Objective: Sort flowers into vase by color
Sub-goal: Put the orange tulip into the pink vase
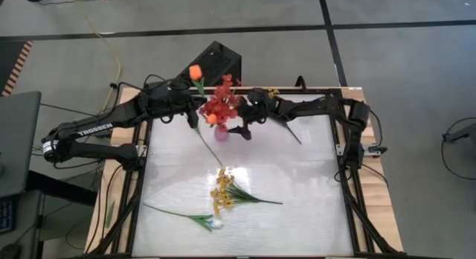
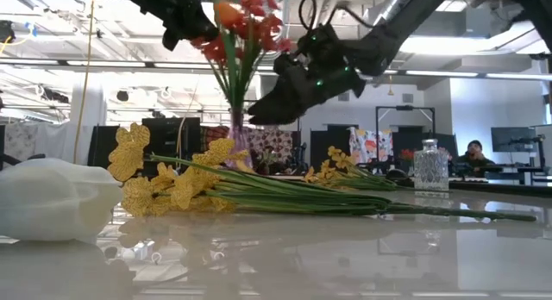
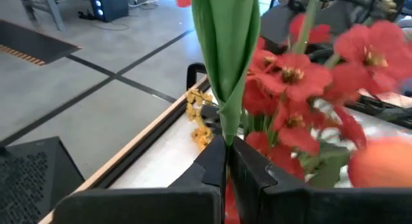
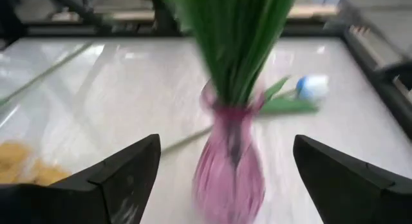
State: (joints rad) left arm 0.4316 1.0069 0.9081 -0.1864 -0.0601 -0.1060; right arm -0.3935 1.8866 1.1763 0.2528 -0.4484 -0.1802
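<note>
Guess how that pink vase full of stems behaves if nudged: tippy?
Probably tippy: the pink bulb-shaped glass vase narrows to a slim neck and carries a tall bunch of red blossom sprays well above it, so it looks top-heavy. It stands on the glossy white tabletop, so a low push may slide it instead.

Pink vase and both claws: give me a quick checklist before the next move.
1. Pink vase upright on the table: ok.
2. Right claw open, fingers either side of the vase, gripping nothing: ok.
3. Left claw shut on the orange tulip stem: ok.
4. Orange tulip in the vase: not ok, held above the red blossoms.
5. Yellow sprays and white tulip sorted: not ok, lying on the table.
6. Stem end lined up with the vase mouth: cannot tell.
</note>
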